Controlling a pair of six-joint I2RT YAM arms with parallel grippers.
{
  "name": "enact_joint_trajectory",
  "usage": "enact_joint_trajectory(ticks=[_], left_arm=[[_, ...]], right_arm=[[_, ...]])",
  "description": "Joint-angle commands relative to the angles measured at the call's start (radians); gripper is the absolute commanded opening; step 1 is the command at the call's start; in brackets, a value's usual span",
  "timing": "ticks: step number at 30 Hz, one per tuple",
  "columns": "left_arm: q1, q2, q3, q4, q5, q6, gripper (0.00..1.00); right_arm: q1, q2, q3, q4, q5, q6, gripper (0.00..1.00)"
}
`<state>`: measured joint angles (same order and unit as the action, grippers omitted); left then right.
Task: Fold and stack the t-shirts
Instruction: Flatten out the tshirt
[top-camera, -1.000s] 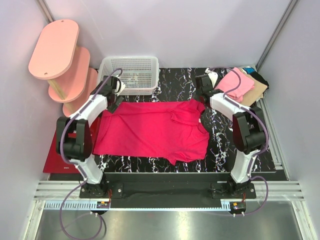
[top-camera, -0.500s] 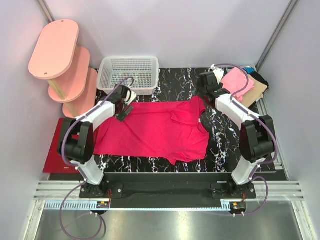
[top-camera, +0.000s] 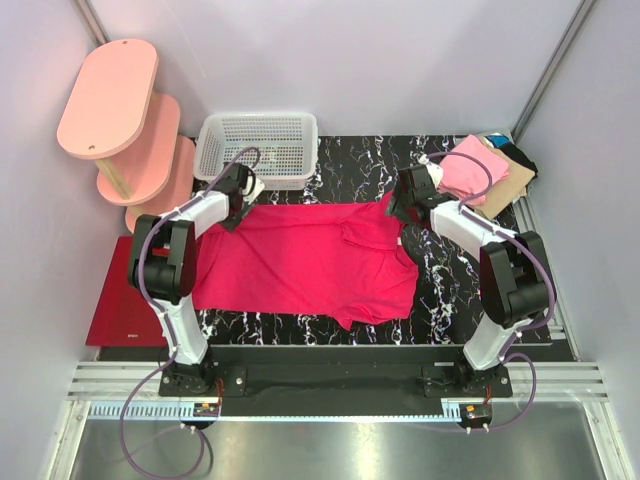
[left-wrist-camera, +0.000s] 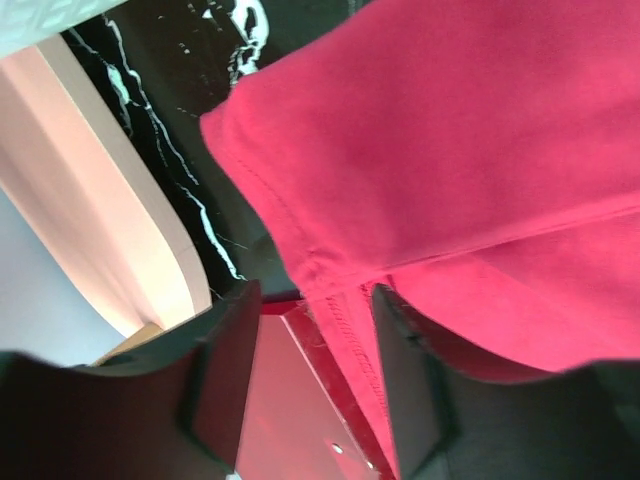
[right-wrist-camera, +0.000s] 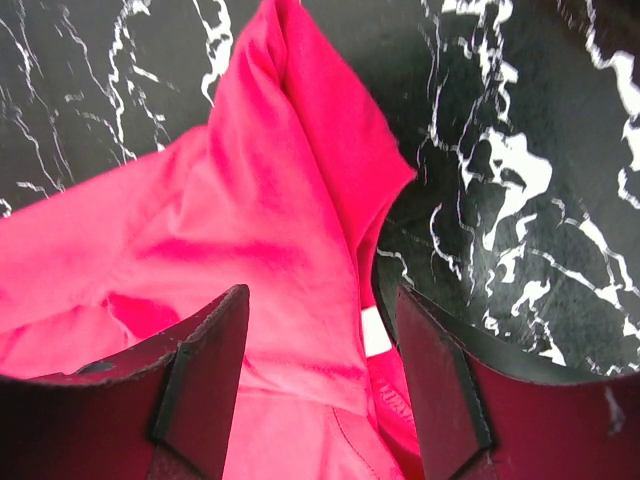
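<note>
A bright magenta-red t-shirt (top-camera: 305, 258) lies spread flat on the black marbled table. My left gripper (top-camera: 236, 203) is at its far left corner. In the left wrist view the stitched hem (left-wrist-camera: 345, 320) runs between the two fingers of that gripper (left-wrist-camera: 315, 296), which stand apart and do not pinch it. My right gripper (top-camera: 405, 206) is low over the far right shoulder, open, with the collar fold (right-wrist-camera: 330, 330) and its white label between the fingers of that gripper (right-wrist-camera: 320, 300). Folded pink (top-camera: 470, 168), tan (top-camera: 507, 186) and black/teal (top-camera: 514, 154) t-shirts are stacked at the back right.
A white mesh basket (top-camera: 260, 148) stands at the back left, just behind the left gripper. A pink tiered shelf (top-camera: 112, 100) stands at the far left. A flat dark red mat (top-camera: 118, 305) lies under the shirt's left edge and shows between the left fingers (left-wrist-camera: 285, 400).
The left gripper moved down at the shirt's far left corner, and its jaws narrowed around the hem. The right gripper moved over the shoulder by the collar.
</note>
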<state>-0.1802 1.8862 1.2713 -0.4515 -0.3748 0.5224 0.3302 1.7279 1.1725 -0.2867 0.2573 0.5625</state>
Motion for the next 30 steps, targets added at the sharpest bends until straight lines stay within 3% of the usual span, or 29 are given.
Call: enact_joint_trajectory(ticks=[1,23,27,28,30], left_arm=[[0.012,0.014,0.034,0.030,0.016,0.007,0.45],[0.008,0.082,0.011,-0.003,0.044,-0.001,0.46],[0.008,0.102,0.016,0.004,0.028,0.007,0.33],[0.008,0.109,0.020,0.002,0.025,0.008,0.21],[0.008,0.108,0.023,0.001,0.024,0.008,0.13]], right_arm=[[-0.005,-0.063,-0.023,0.008,-0.015,0.034,0.67],[-0.005,-0.117,-0.062,-0.003,-0.026,0.056,0.68],[-0.005,-0.117,-0.086,-0.011,-0.004,0.065,0.70],[-0.005,-0.113,-0.096,-0.014,-0.001,0.066,0.71],[-0.005,-0.097,-0.103,-0.020,0.007,0.074,0.71]])
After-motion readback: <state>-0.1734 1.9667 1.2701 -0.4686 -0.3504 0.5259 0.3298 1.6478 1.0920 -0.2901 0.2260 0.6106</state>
